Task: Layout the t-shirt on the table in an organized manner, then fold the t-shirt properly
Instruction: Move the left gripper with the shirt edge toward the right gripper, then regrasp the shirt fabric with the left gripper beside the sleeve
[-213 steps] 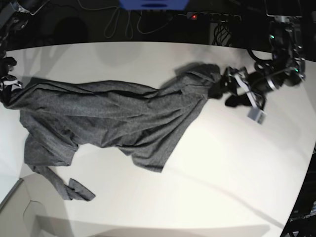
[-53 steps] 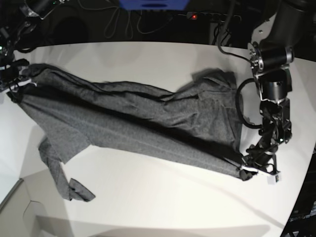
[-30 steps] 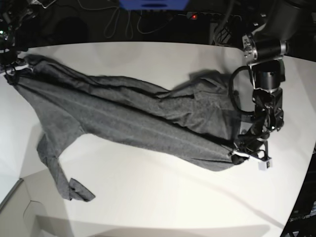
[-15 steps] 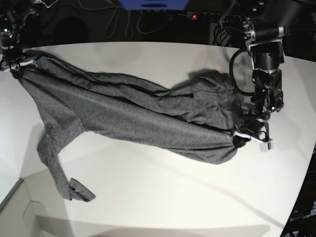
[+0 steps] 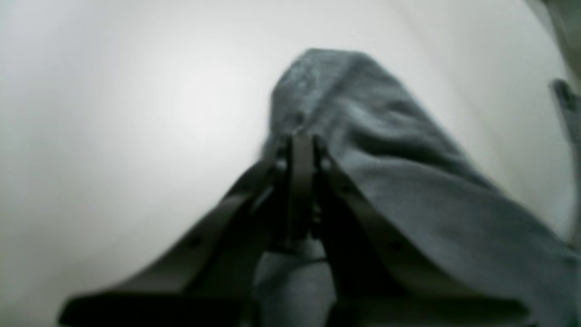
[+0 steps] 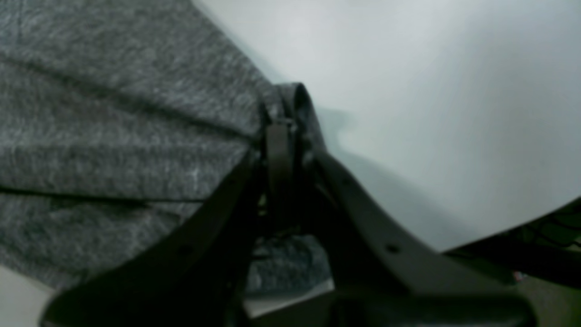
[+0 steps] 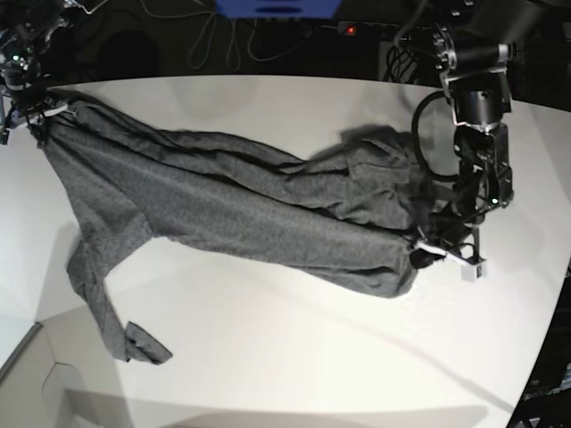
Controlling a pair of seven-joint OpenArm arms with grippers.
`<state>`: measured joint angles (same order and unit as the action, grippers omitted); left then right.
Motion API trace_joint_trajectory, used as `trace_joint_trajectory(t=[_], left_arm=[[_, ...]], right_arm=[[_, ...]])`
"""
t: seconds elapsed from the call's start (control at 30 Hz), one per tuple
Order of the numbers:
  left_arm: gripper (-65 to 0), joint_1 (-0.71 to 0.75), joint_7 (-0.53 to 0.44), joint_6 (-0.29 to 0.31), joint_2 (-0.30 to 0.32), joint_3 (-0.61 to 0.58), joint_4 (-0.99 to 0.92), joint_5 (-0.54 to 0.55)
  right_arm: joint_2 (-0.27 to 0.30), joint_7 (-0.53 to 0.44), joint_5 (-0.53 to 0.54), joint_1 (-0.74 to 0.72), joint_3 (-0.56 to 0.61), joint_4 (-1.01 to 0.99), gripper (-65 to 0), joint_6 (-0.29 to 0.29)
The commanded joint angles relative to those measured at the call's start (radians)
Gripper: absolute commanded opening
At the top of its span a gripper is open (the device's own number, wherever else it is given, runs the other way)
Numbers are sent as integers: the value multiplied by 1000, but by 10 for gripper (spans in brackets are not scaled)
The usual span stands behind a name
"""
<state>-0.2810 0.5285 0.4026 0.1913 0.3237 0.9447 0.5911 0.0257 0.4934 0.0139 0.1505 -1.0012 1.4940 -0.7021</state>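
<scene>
Currently t-shirt [image 7: 232, 214] lies stretched diag. across white bench [image 7: 294, 357], wrinkled, one sleeve trailing toward near-left edge. Left claw [image 7: 426, 252] clamped tight on shirt's end at bench's right side; right claw [image 7: 36, 114] clamped on opp. end, far-left corner.

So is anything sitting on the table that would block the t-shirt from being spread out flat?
Nothing visible does. The table is bare white around the t-shirt. Both pincers are shut on the cloth itself: the left pincer on one end, the right pincer on the far corner.
</scene>
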Motion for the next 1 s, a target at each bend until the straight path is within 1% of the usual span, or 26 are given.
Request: trace_joint_trajectory(t=[0.0,0.07,0.17,0.27,0.33,0.4,0.53,0.57,0.63,0.73,0.8,0.83,0.87,0.93,0.97], left_arm=[[-645,-16,-8,17,14,-1,66,51],[-645,16,37,17,14,-5,170,119],[-645,58,83,17,4,-5,316,177],[-645,90,120,17,-56,-7,403,181],[-645,104,149,17,-97,-10,420,171],[-645,116,158,17,-126,-42,415,148],[-645,156,160,17,-160,-188,396,103],[-645,164,160,17,-158,-235,396,94],[-645,167,161,17,-154,-294,396,86],[-645,168,167,17,-152,-334,408,97],[-645,168,169,17,-140,-352,408,99],[-639,168,169,17,-135,-367,408,99],[-619,168,169,17,-128,-377,408,100],[-545,168,169,17,-117,-393,429,100],[-494,171,169,17,-112,-400,445,100]], right_arm=[[18,-22,8,-1,-5,17,-650,4],[18,-20,8,-1,-2,17,-650,4],[18,-20,8,-1,-2,17,-650,4],[16,-20,8,-2,0,17,-650,4],[15,-20,8,-5,0,17,-650,4],[15,-20,8,-7,0,17,-650,4],[15,-20,8,-9,0,17,-650,4],[15,-20,8,-9,0,17,-650,4],[15,-20,8,-9,0,17,-650,4],[15,-19,8,-9,0,17,-650,4],[15,-19,10,-10,0,17,-650,4],[15,-19,10,-10,0,17,-650,4],[13,-19,10,-12,0,17,-650,4],[12,-19,10,-12,0,17,-650,4],[12,-19,10,-12,0,17,-650,4]])
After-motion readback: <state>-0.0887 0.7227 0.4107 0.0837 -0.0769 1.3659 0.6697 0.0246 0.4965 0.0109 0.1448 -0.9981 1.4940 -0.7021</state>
